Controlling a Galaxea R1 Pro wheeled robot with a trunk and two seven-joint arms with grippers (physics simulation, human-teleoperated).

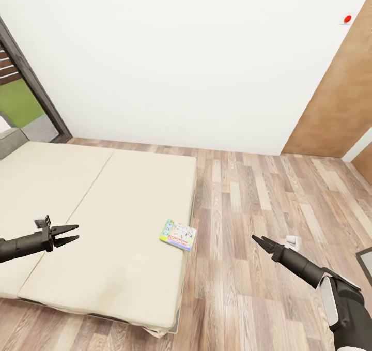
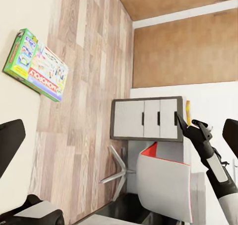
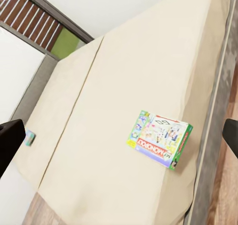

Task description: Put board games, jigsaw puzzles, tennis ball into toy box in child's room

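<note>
Both grippers hang empty, jaws spread: left gripper [image 1: 70, 234] over the bed [image 1: 77, 196], right gripper [image 1: 260, 240] over floor beside it. The board game [image 1: 178, 234] lies at the bed's right edge; approach low, jaws straddling its short sides.

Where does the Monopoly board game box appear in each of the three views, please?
Head view: Monopoly box at the bed's right edge, by the floor.
Left wrist view: upper left, on the mattress edge.
Right wrist view: right of centre.
Shared landmark: beige mattress.

The board game box [image 3: 159, 139] lying on the bed [image 3: 114, 101] reads "MONOPOLY" on its red band.
</note>
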